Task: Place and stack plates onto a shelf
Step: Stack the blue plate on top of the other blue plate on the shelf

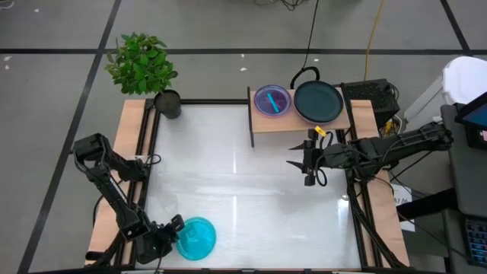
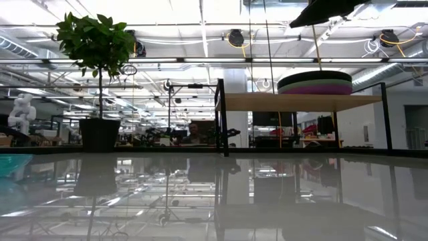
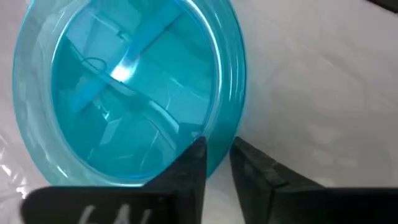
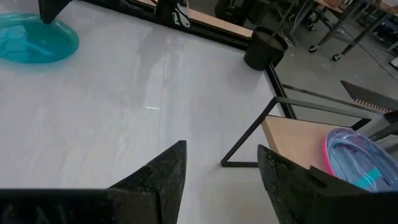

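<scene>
Left gripper (image 3: 217,163) jaws closing on the cyan plate's (image 1: 197,237) rim, near-left on the surface. Right gripper (image 1: 308,161) jaws apart, waiting beside the shelf (image 1: 262,125). Next: lift, carry far-right, stack.

Apart from a white label at the table's right edge, which reads about "A7 06" in the high view, no text, label, brand or number can be read in any view. The left gripper (image 3: 214,163) carries pale marks on its dark body in the left wrist view, perhaps letters or digits, but they are cut off and too blurred to make out.
</scene>
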